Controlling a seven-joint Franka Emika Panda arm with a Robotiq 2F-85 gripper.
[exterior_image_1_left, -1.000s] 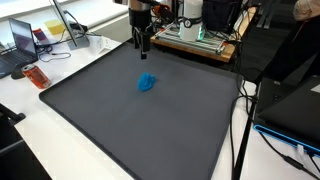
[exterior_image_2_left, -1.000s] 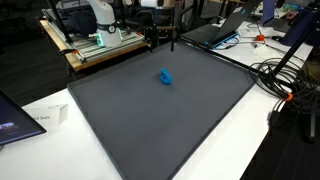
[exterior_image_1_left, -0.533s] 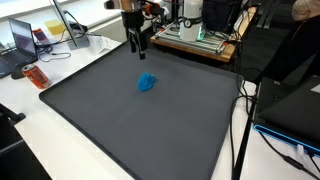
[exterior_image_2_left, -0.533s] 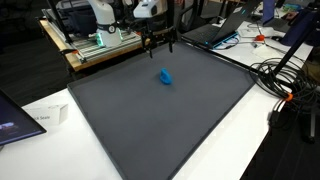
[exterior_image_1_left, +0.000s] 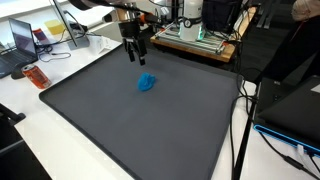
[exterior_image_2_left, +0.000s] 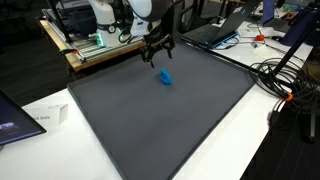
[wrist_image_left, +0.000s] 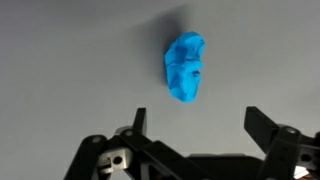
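**Gripper** (wrist_image_left: 197, 125): jaws spread wide with nothing between them. In the wrist view the two dark fingers (wrist_image_left: 139, 124) and their joints show. The body behind them is cut off by the lower edge. In both exterior views the gripper (exterior_image_1_left: 140, 58) (exterior_image_2_left: 159, 58) hangs tips-down above the far part of the mat. No maker's mark can be read on it.

**Blue lump** (wrist_image_left: 186, 67): crumpled and irregular, material not clear. It lies on the mat ahead of the open jaws, in line with the gap and apart from both fingers. In both exterior views (exterior_image_1_left: 146, 83) (exterior_image_2_left: 165, 76) it is near the gripper and not touching it.

**Mat** (exterior_image_1_left: 130, 130) (exterior_image_2_left: 160, 125): dark grey and plain, covering most of the table (exterior_image_1_left: 40, 140). Its near corner is cut off in both exterior views.

**Arm** (exterior_image_2_left: 135, 10): white links, upper part cut off by the top edge.

**Rack** (exterior_image_1_left: 195, 35): holds the arm's white base, with a green light on it, and stands just beyond the mat's far edge. Its detail is too small to make out.

**Laptop** (exterior_image_1_left: 22, 38): open beside the mat, screen too small to read.

**Orange can** (exterior_image_1_left: 35, 75): lies near the mat's edge, label unreadable.

**White card** (exterior_image_2_left: 45, 117): lies on the table beside the mat, its print only partly readable.

**Cables** (exterior_image_2_left: 285, 80): dark loops run off the table, partly out of frame.
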